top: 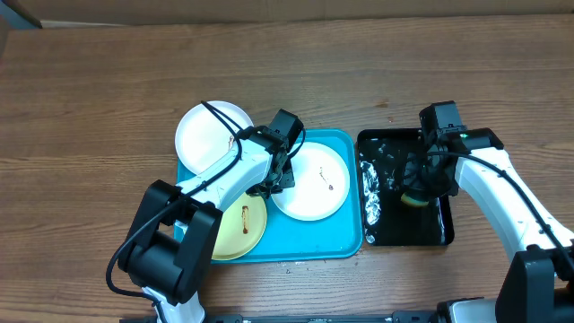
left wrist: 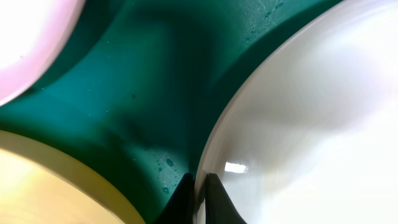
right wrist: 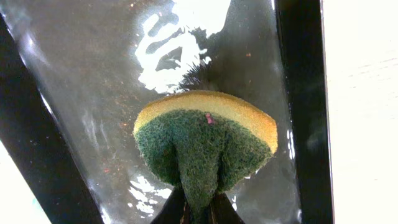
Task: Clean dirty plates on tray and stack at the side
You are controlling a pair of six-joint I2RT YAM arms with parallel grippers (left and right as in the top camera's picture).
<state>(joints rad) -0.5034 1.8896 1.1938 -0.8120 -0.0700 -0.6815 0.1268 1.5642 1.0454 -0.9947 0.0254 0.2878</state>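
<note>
At table centre, left gripper [left wrist: 199, 188] pinches the smeared white plate [top: 314, 184] by its left rim, while right gripper [right wrist: 199, 208], clamped on the sponge [right wrist: 205, 140], sits off the plate's right side.

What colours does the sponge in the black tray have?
The sponge is green with a yellow layer; clearest in the right wrist view.

One camera hangs high over the table [top: 90, 108] and looks straight down. The left wrist camera sits close behind its jaws, looking at the white plate [left wrist: 311, 124] edge between them and the blue tray [left wrist: 124, 93] beside them. The right wrist camera looks past its jaws at the sponge [right wrist: 205, 143] between them, over the black tray [right wrist: 298, 93]. The top camera sees both spots too.
</note>
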